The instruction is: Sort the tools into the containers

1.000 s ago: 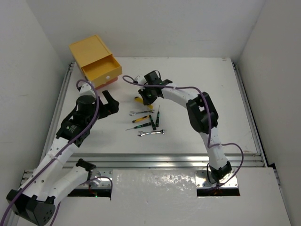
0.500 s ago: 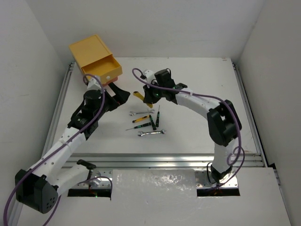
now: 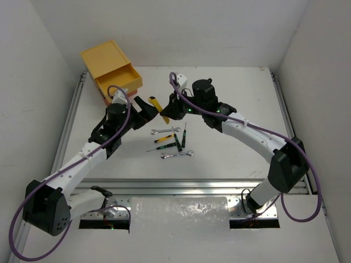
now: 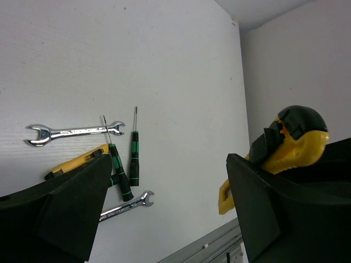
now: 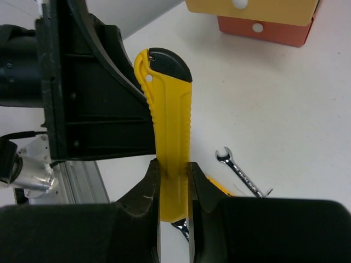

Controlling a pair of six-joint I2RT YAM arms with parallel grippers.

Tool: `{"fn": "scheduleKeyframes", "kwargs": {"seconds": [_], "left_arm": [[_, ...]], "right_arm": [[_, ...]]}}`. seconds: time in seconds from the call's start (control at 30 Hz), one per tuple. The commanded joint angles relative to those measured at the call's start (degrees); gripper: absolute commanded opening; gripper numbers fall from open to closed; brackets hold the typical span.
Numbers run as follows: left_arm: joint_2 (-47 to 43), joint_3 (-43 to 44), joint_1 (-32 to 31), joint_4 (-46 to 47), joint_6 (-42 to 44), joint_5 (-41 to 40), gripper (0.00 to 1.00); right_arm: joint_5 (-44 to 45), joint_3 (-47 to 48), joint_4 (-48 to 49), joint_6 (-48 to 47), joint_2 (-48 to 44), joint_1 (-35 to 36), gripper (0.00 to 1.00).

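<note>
right jaws clamp yellow utility knife [image 3: 155, 103], upper middle of frame; left jaws wide open, empty, just beside it.

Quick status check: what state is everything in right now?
right gripper: shut on utility knife
utility knife: lifted off the table
left gripper: open, beside the knife
yellow drawer: pulled open
orange-red drawer: looks shut
wrenches: lying flat on table
screwdrivers: lying flat on table
</note>
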Motion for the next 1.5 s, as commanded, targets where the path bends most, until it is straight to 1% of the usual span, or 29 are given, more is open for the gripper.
{"fn": "scheduleKeyframes", "kwargs": {"seconds": [0.0, 0.1, 0.23, 0.47, 0.67, 0.97, 1.03, 1.1, 1.27, 1.33, 1.37, 1.43, 1.47], "left_arm": [[-0.3, 0.6, -1.4, 8.2, -2.2, 2.8, 0.84], [-0.4, -0.1, -1.6, 9.2, -2.6, 3.4, 0.83], [-1.7, -1.1, -1.8, 9.0, -2.8, 3.2, 0.83], [-3.8, 0.1, -1.7, 2.8, -0.9, -1.3, 0.84], [-4.5, -0.3, -1.7, 1.3, -0.2, -2.1, 0.85], [-8.0, -0.5, -1.7, -1.5, 1.3, -4.8, 0.87], [-9.1, -0.3, -1.7, -4.3, 1.5, -6.5, 0.89], [-10.0, -0.3, -1.7, -4.6, 1.7, -6.8, 0.9], [-11.0, -0.5, -1.7, -3.3, 2.2, -5.5, 0.9], [-11.7, -1.9, -1.7, 0.9, 2.0, -3.9, 0.91], [-12.2, -3.1, -1.7, 3.7, 2.0, -2.9, 0.93], [-10.7, -3.3, -1.7, 5.4, 1.5, -2.3, 0.95], [-9.8, -2.5, -1.7, 5.7, 1.5, -2.2, 0.95]], "right_arm": [[-3.3, 0.1, 2.5, 1.9, 0.2, 2.2, 0.0], [-3.3, 0.5, 3.0, 2.5, 0.2, 2.5, 0.0], [-0.9, 0.9, 2.9, 3.0, 1.1, 2.5, 0.0], [1.2, 1.5, 3.0, 4.0, 1.5, 2.5, 0.0], [1.5, 2.3, 2.1, 3.5, 1.7, 2.4, 0.0], [3.4, 2.7, 1.2, 3.2, 1.7, 2.4, 0.0], [4.2, 2.7, 1.2, 3.3, 1.8, 2.4, 0.0], [4.4, 2.8, 1.2, 3.4, 1.8, 2.4, 0.0], [5.1, 3.6, 0.8, 3.9, 2.5, 2.3, 0.0], [4.9, 3.8, 0.6, 3.8, 2.6, 2.4, 0.0], [3.5, 3.9, 0.5, 3.7, 2.6, 2.3, 0.0], [1.5, 4.1, 0.5, 3.3, 2.7, 2.4, 0.0], [-1.2, 4.1, 0.6, 3.2, 2.6, 2.5, 0.0]]}}
